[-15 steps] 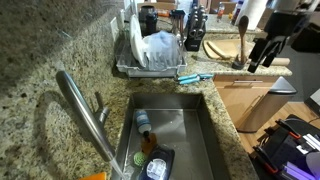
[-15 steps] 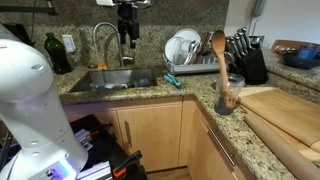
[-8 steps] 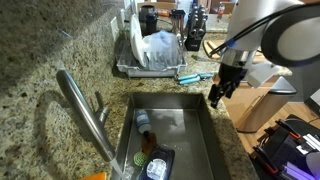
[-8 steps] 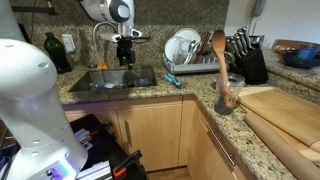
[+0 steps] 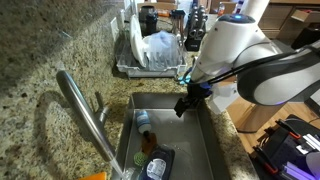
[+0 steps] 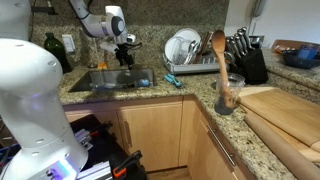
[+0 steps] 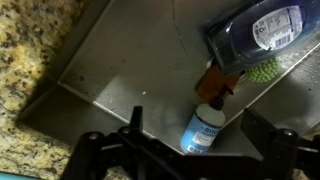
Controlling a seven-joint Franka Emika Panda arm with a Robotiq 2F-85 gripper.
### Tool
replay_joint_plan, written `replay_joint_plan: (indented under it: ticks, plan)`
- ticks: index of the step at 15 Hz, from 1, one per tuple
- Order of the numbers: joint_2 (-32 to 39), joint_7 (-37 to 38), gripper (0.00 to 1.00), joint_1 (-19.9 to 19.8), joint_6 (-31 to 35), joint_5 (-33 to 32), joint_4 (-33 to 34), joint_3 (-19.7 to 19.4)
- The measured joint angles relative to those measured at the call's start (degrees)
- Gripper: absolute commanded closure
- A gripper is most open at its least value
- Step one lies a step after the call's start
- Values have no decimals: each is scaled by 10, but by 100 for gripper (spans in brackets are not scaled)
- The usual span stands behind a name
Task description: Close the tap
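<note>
The tap (image 5: 88, 118) is a long slim steel spout slanting over the sink's near-left corner, with a thin lever handle (image 5: 100, 103) at its base. In an exterior view its arched spout (image 6: 98, 35) stands behind the sink, just left of the arm. My gripper (image 5: 185, 103) hangs over the sink's right part, well apart from the tap, also seen from the other side (image 6: 125, 55). In the wrist view the gripper (image 7: 198, 130) is open and empty, looking down into the basin. The tap is out of the wrist view.
The steel sink (image 5: 195, 140) holds a blue-labelled soap bottle (image 7: 205, 128), a dark container (image 7: 260, 35) and a brown item. A grey dish rack (image 5: 150, 55) with plates stands behind the sink. Granite counter (image 5: 40, 60) surrounds it. A knife block (image 6: 245, 55) and wooden spoon (image 6: 218, 55) stand at the right.
The arm has swung from above the counter at the right to over the sink and lowered, nearer the tap. The gripper stays open.
</note>
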Motion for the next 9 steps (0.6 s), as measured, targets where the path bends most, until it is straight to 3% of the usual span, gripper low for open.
replay_joint_plan:
  ticks: [2,7,9]
  plan:
    - [-2,25,0,9,18,-38,0,-20]
    - [93,158,0,47,248,-215,42,-82]
    - [149,176,0,82,318,-243,85,-109]
